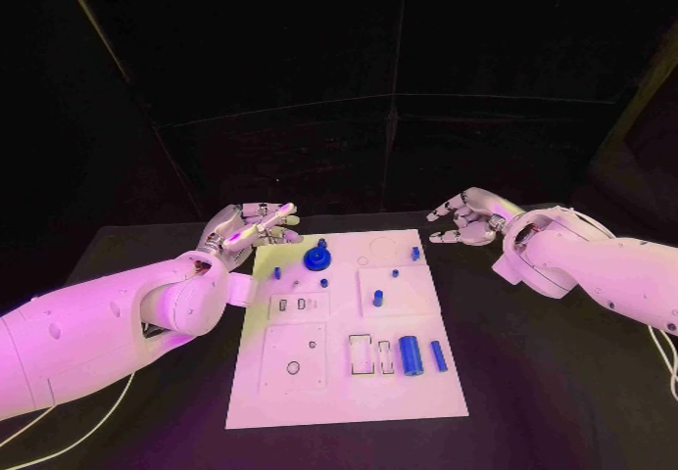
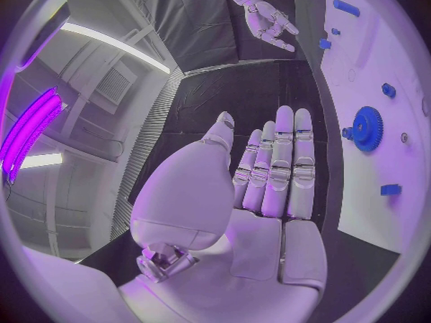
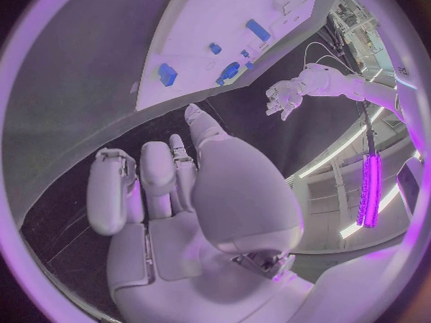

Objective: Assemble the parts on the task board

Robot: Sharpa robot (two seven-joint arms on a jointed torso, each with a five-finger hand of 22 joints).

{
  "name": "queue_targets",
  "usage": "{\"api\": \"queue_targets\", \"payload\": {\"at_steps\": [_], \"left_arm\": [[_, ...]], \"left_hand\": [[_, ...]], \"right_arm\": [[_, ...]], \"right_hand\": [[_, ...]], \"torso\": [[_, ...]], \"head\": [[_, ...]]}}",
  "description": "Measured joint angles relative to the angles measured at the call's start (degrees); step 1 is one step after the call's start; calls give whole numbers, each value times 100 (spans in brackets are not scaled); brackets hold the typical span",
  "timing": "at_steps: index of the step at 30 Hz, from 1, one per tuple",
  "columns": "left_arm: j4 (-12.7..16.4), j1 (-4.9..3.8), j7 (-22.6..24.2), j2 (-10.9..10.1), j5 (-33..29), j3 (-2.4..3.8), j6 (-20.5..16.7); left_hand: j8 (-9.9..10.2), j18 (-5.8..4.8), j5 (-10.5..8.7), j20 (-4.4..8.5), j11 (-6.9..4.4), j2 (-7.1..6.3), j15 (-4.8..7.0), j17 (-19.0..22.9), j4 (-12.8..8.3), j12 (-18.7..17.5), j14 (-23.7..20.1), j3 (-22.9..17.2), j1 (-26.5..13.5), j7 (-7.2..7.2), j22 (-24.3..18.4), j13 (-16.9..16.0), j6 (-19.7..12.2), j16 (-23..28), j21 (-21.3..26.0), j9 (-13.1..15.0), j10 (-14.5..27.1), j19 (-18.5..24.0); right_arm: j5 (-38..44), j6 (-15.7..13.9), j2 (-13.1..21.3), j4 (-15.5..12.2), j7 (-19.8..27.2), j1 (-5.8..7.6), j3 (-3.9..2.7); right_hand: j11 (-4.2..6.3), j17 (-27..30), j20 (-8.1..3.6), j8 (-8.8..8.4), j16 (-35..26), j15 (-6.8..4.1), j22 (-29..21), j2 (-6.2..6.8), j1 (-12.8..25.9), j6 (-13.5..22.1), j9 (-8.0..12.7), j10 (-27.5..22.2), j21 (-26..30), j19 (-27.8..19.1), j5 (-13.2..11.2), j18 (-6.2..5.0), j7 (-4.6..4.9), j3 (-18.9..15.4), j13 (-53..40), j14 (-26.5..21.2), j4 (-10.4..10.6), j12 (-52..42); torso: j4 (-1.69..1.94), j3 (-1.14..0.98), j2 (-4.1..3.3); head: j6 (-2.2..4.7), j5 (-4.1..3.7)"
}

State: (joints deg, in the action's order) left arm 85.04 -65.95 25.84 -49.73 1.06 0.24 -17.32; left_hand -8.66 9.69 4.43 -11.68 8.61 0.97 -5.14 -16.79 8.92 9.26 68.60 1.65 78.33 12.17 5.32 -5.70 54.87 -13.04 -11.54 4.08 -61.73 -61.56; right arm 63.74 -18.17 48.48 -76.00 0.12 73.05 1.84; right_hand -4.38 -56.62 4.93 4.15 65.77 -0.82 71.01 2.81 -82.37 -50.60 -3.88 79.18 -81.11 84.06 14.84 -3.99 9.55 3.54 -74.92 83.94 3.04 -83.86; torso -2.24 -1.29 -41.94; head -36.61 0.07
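The white task board lies in the middle of the table. A blue gear stands near its far end, with small blue pegs around it. A thick blue cylinder and a thinner blue rod lie on the board's near right part. My left hand hovers at the far left corner, fingers straight and holding nothing. In the left wrist view the hand sits beside the gear. Beyond the far right corner, my right hand is loosely curved and empty; its own view shows the hand off the board.
Black table surrounds the board on all sides. Rectangular slots and a small ring mark the board's near half. White cables trail by the left arm at the table's near left.
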Motion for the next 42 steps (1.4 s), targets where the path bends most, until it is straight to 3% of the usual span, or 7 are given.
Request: {"api": "queue_targets", "payload": {"at_steps": [12,19,28,42], "left_arm": [[-29,7,-9,64,0,-1,23],[-40,8,-11,66,0,-1,31],[-47,10,-15,70,0,-1,38],[-57,10,-18,76,0,-1,42]], "left_hand": [[0,0,0,0,0,0,0,-8,0,0,0,0,0,0,1,0,0,0,0,0,0,0],[0,0,0,0,0,26,0,-8,-16,0,0,-16,26,0,1,0,0,0,0,0,0,0],[0,0,0,0,0,3,0,-21,-32,0,0,-32,49,0,-4,0,0,0,0,1,0,0],[0,0,0,0,0,4,0,-20,-32,0,0,-32,49,0,-4,1,0,0,0,1,0,0]], "right_arm": [[78,223,-499,591,82,-125,2],[225,364,-580,683,80,-233,6],[356,434,-579,714,80,-261,6],[421,444,-705,858,67,-344,5]], "right_hand": [[9,6,0,-22,0,0,1,12,-52,85,5,-8,0,0,-73,0,-30,-9,0,0,-69,0],[9,6,0,-21,0,0,1,12,-51,85,5,-8,0,0,-73,0,-30,7,0,0,-85,0],[8,5,0,-21,0,0,19,12,-51,85,3,-8,0,0,-90,-1,-30,8,0,0,-86,0],[8,10,0,53,-1,0,45,-30,-9,-34,-28,37,0,0,-98,0,-15,9,0,0,-87,-23]], "torso": [[20,19,-4],[18,22,0],[18,23,7],[17,18,1]], "head": [[-78,4],[-94,18],[-74,13],[-110,34]]}}
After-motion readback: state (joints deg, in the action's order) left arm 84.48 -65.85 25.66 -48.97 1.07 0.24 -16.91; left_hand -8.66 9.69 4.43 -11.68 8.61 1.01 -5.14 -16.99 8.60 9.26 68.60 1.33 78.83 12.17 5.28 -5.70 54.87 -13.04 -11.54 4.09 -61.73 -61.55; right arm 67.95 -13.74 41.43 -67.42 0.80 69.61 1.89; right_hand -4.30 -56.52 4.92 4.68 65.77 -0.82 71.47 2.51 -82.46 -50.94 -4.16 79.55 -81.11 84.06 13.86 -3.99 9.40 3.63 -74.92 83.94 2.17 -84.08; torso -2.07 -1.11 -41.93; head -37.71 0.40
